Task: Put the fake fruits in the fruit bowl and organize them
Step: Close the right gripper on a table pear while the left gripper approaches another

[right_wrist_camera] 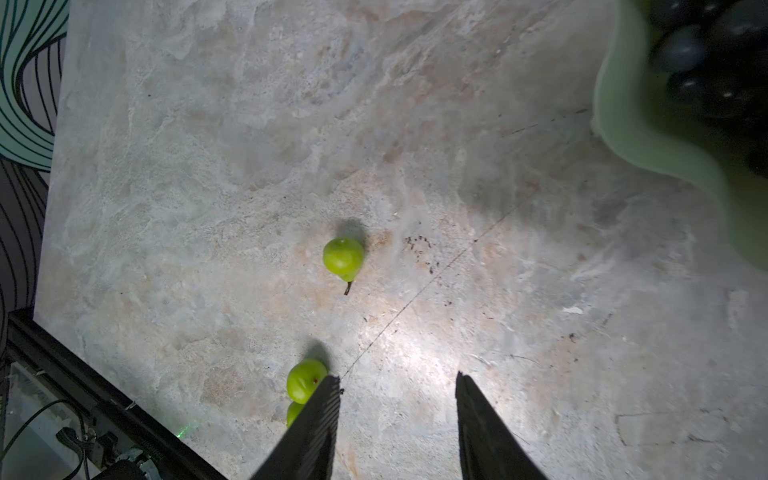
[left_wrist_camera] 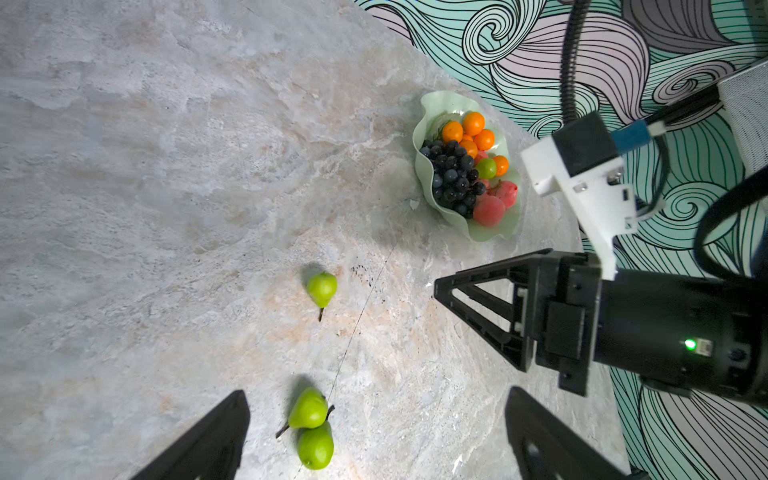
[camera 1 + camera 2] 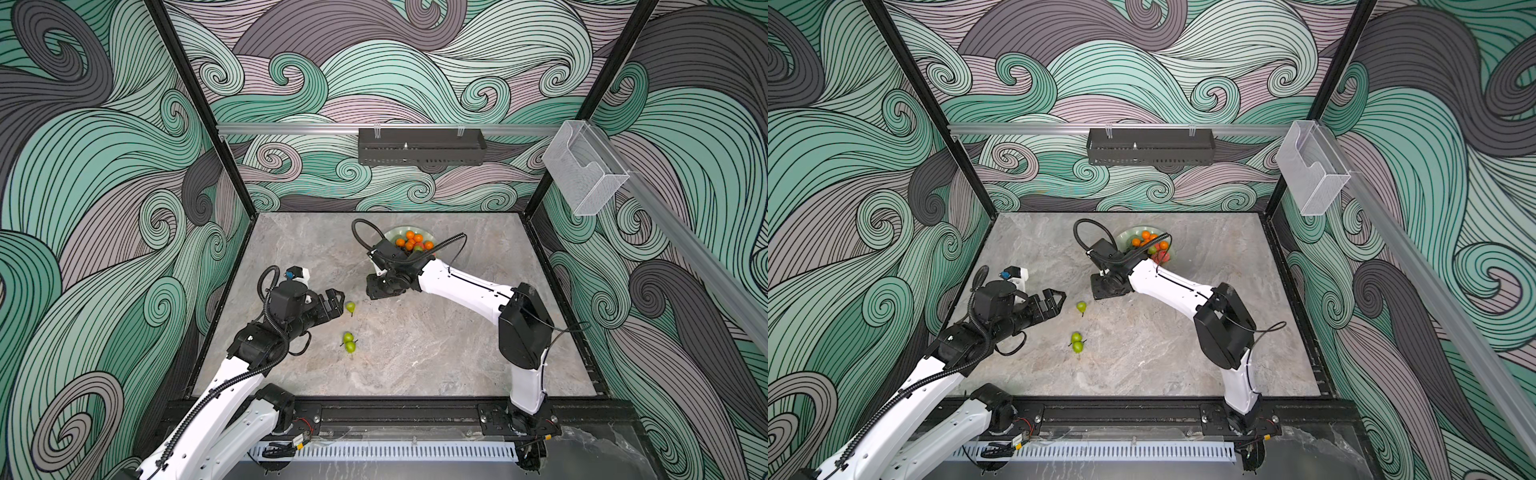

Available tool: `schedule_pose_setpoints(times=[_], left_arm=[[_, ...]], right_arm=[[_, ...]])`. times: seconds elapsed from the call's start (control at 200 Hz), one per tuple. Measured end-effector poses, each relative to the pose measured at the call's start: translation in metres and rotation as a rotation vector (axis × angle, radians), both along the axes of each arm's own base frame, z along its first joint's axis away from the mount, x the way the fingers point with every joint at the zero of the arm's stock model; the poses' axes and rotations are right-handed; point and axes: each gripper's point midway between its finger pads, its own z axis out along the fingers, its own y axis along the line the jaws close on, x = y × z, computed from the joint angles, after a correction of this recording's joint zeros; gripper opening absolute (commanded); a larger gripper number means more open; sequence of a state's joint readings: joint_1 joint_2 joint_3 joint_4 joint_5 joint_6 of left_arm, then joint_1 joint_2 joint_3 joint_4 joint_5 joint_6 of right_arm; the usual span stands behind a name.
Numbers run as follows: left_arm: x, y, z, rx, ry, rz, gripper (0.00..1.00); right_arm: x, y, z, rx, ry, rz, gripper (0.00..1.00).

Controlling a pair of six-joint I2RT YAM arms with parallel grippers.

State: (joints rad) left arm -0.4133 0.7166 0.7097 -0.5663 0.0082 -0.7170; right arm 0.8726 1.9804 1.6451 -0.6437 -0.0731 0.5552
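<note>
Three green pears lie loose on the marble table: a lone pear [image 3: 350, 307] [image 2: 322, 288] [image 1: 343, 257] and a touching pair [image 3: 349, 342] [image 3: 1076, 342] [image 2: 311, 428]. The mint fruit bowl [image 3: 392, 233] [image 2: 428, 104] [image 1: 623, 124] stands at the back. It holds oranges [image 2: 473, 124], a dark grape bunch [image 2: 453, 178], peaches [image 2: 489, 211] and one pear [image 2: 486, 168]. My left gripper [image 3: 340, 303] [image 2: 376, 401] is wide open and empty, just left of the lone pear. My right gripper [image 3: 374, 291] [image 1: 397, 380] hovers in front of the bowl, open, nothing between its fingers.
The right forearm [image 3: 457, 286] covers part of the bowl in both top views. A black wire shelf [image 3: 419, 146] hangs on the back wall and a white mesh holder [image 3: 586, 174] on the right rail. A black frame rail [image 3: 395, 411] runs along the table's front edge.
</note>
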Motion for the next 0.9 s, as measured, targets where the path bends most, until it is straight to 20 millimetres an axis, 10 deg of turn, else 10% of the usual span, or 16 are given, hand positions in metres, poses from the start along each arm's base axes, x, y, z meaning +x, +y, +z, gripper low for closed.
schedule_pose_setpoints(times=[0.31, 0.895], left_arm=[[-0.004, 0.033, -0.009, 0.006, 0.052, 0.116, 0.99], [-0.003, 0.059, -0.036, -0.197, 0.151, 0.199, 0.98]], right_arm=[[-0.003, 0.035, -0.055, -0.015, 0.1, 0.035, 0.48], [0.004, 0.064, -0.075, -0.001, 0.138, 0.061, 0.48]])
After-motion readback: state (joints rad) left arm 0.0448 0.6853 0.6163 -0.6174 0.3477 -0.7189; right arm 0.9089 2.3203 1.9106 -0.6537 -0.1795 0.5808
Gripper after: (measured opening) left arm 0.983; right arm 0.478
